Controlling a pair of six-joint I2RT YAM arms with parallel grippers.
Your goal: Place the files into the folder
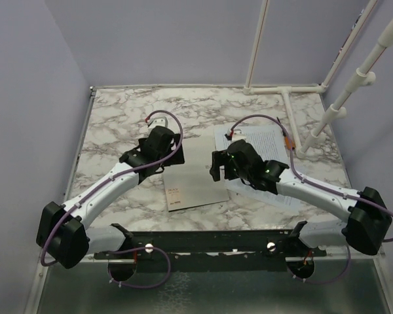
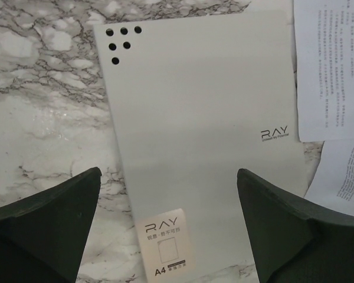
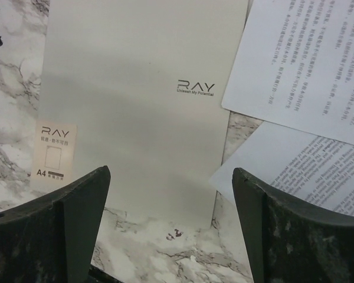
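The folder (image 1: 193,176) lies shut, grey cover up, in the middle of the bench (image 1: 118,118). The files (image 1: 265,140) lie just right of it, two overlapping sheets partly under the right arm. The left fingers (image 2: 65,200) stand wide above the cover with nothing between them. The right fingers (image 3: 65,212) are also wide and empty, by the folder's right side. The cover looks light, stiff and smooth, so it probably needs lifting by an edge that a fingertip can get under. The sheets are thin and floppy and will likely sag and slide, so pinching a free corner seems best. Bare bench left of the folder leaves room for the cover to swing open; white pipes crowd the far right
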